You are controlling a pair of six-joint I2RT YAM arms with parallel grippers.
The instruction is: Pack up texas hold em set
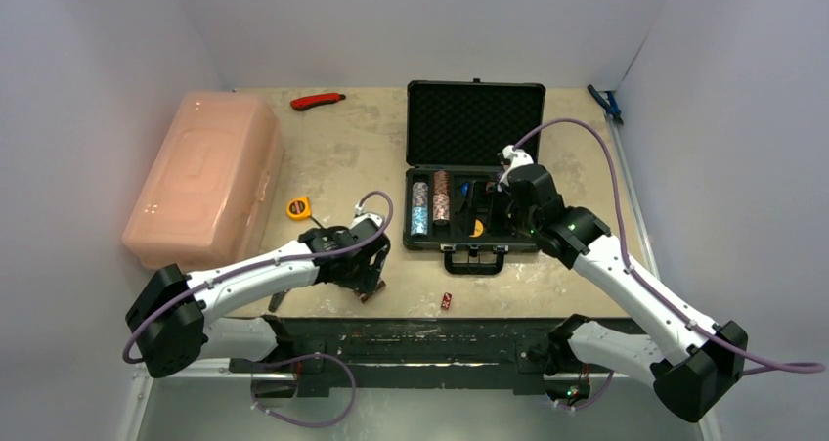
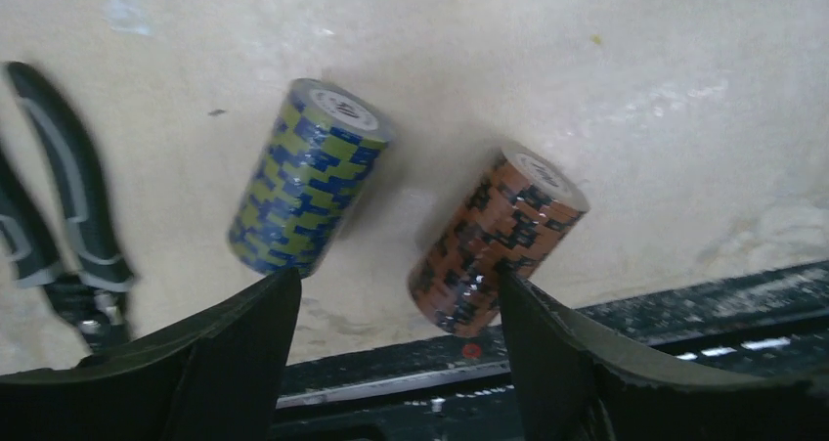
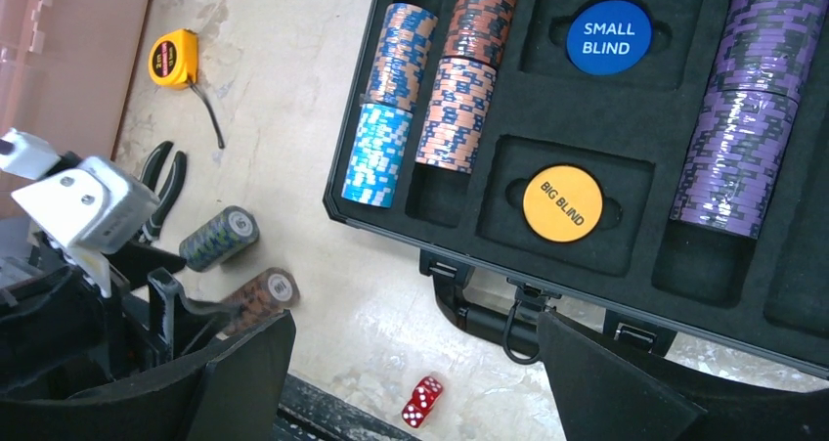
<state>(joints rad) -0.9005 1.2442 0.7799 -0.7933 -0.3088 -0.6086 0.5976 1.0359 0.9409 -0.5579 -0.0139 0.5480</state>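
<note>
The black case lies open at the back middle of the table, its foam tray holding blue, orange and purple chip stacks, a blue disc and a yellow disc. Two stacks lie on their sides on the table near the front edge: blue-yellow and orange-black. My left gripper is open low over them, its right finger against the orange-black stack. Red dice lie in front of the case handle. My right gripper hangs open above the case's front, holding nothing.
A large pink plastic box fills the left side. A yellow tape measure, black pliers, a red knife and blue pliers lie around. The table's front edge is just beyond the two stacks.
</note>
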